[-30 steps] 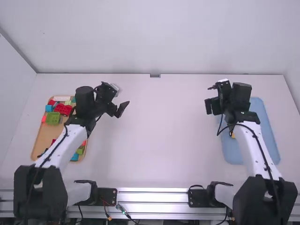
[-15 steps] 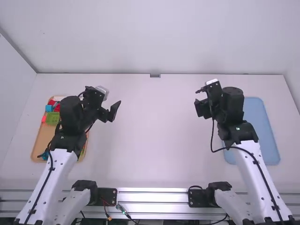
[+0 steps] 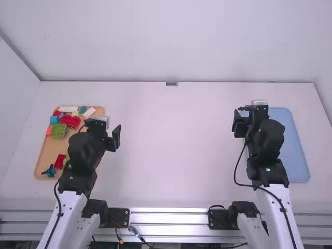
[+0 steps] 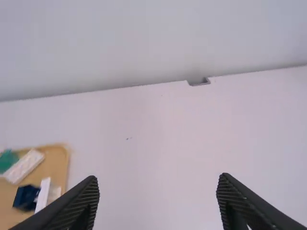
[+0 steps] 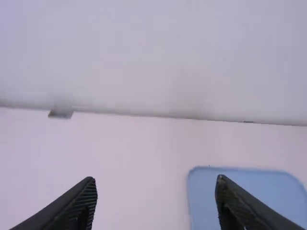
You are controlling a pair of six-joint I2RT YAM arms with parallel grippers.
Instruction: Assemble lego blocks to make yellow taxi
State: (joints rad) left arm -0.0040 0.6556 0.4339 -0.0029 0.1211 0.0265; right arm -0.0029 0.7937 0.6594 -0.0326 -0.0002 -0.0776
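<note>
Green, squarish, perhaps studded: one block [image 3: 59,130]; one tan tray [image 3: 47,151], one blue tray [image 3: 294,150]; left gripper [image 3: 106,130], right gripper [image 3: 250,120] both spread apart.

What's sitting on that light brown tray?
The tray holds a green block, a white brick, a small red block and other colourful pieces. The left arm covers its near right part, so anything there is hidden.

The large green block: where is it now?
In the high view, the large green block sits on the tan tray at left, between the pink block and red piece.
</note>
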